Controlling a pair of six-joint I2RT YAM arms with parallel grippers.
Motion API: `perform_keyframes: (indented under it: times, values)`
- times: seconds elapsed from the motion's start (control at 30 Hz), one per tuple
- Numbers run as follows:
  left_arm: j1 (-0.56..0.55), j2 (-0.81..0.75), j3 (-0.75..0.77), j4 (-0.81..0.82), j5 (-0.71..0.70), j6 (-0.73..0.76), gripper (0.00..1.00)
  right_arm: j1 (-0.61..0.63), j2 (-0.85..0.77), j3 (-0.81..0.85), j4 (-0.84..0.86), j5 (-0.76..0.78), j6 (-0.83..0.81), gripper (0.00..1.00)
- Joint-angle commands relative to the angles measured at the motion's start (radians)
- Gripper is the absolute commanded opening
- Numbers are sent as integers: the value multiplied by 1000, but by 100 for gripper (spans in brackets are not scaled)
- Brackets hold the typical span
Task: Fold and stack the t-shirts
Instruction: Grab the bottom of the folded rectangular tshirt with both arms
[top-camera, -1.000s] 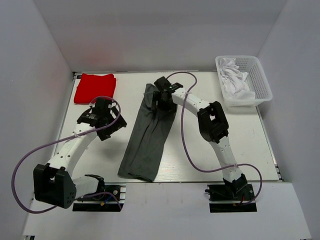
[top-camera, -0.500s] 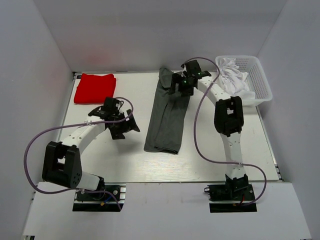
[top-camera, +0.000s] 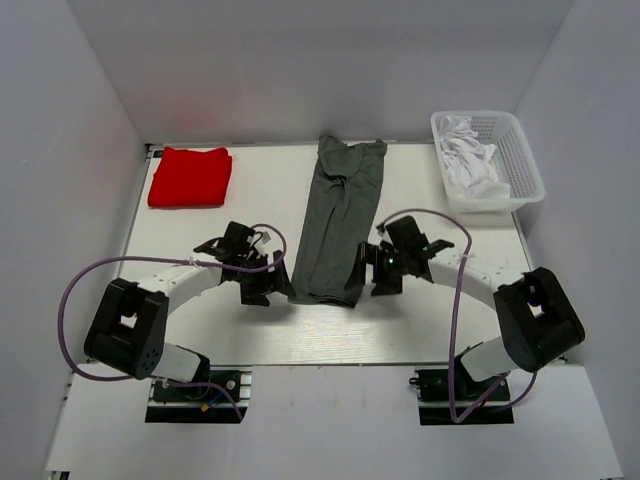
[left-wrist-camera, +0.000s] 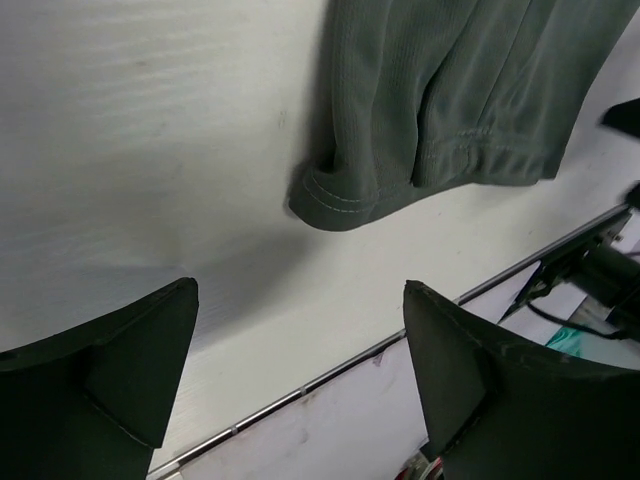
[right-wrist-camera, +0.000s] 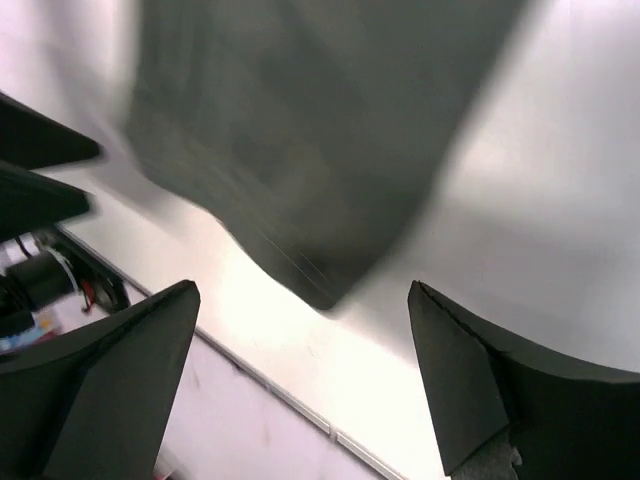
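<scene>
Long grey t-shirt (top-camera: 340, 215) is lying as a narrow folded strip down the middle of the white table (top-camera: 450, 330).
Left gripper (top-camera: 268, 285) at its near hem's (left-wrist-camera: 340, 205) 9 o'clock and right gripper (top-camera: 372, 272) at 3 o'clock are gaping wide, holding nothing. The left wrist view is showing ribbed knit and curled stitching; the right wrist view is blurring.

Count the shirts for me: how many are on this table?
3: a folded red shirt at the far left, a grey shirt stretched along the middle, and white cloth in the basket, which may hide more.
</scene>
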Motion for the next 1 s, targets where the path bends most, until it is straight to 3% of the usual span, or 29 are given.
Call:
perform_keyframes:
  times: [0.0, 0.4, 0.5, 0.57, 0.67, 0.7, 0.73, 0.8, 0.83, 0.87, 0.9, 0.97]
  values:
    - [-34, -7, -21, 78, 35, 8, 92, 23, -69, -116, 101, -64, 179, 90]
    - [-88, 113, -8, 165, -89, -20, 71, 54, 78, -127, 193, -70, 257, 89]
    - [-97, 125, 3, 174, -89, -20, 60, 55, 93, -133, 193, -90, 265, 84]
    - [-106, 148, 3, 174, -89, -29, 58, 52, 101, -146, 194, -93, 269, 74]
    - [-116, 171, 3, 194, -89, -29, 43, 54, 106, -156, 191, -67, 271, 56]
    - [-116, 191, 3, 194, -80, -29, 32, 49, 107, -156, 193, -62, 268, 51]
    - [-126, 200, 3, 194, -80, -29, 27, 51, 116, -164, 202, -59, 268, 39]
    - [-126, 211, 12, 194, -80, -29, 16, 45, 132, -163, 208, -53, 263, 29]
    - [-136, 211, 12, 194, -80, -29, 6, 48, 150, -153, 208, -50, 262, 13]
    - [-136, 211, 23, 194, -80, -29, 1, 48, 156, -150, 208, -48, 260, 5]
    - [-136, 211, 23, 194, -80, -29, 0, 46, 161, -143, 208, -64, 248, 0]
    - [-136, 199, 32, 165, -80, -29, 0, 54, 159, -135, 191, -73, 243, 0]
